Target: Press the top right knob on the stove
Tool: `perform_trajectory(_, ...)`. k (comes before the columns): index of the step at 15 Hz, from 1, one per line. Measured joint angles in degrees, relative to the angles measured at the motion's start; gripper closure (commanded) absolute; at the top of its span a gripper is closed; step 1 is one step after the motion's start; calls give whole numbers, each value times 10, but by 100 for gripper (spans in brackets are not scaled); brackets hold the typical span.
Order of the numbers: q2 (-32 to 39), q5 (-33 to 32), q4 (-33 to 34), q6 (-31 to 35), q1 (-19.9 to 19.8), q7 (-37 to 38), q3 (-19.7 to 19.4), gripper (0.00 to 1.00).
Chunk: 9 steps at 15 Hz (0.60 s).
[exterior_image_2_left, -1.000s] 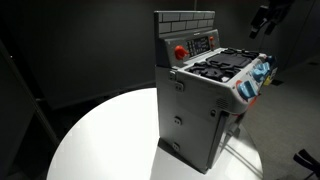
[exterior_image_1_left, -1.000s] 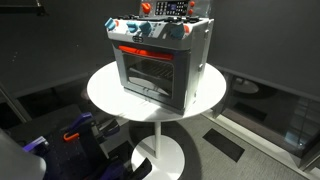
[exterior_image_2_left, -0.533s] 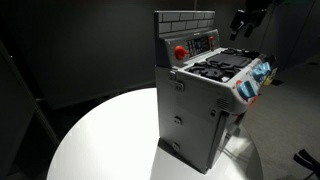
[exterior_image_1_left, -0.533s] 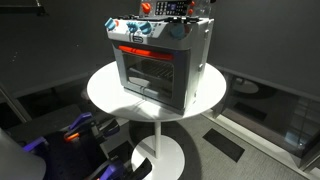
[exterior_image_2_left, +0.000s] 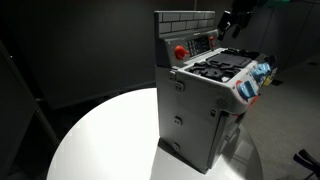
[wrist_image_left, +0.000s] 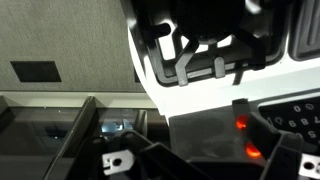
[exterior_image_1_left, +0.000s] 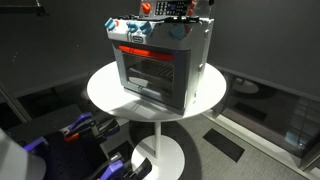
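The stove is a small grey toy oven with a glass door and a red strip, standing on a round white table. Red and blue knobs line its front panel. It also shows from the side in an exterior view, with a red knob on its raised back panel. My gripper hangs dark just above the stove's back corner, not touching it. In the wrist view the stove's white top with black burner grates fills the upper part; the dark fingers sit at the bottom. How the jaws stand is unclear.
The table stands on a single white pedestal. Dark floor and dark walls surround it. Blue and black equipment lies low in front of the table. A brick-patterned back wall rises on the stove.
My gripper has moved sideways in the air towards the stove's raised back panel. The stove has not moved.
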Motion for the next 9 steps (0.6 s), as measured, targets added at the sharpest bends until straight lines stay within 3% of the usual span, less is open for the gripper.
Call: perform_trajectory(9, 43, 1, 50, 0, 3, -7, 6, 0)
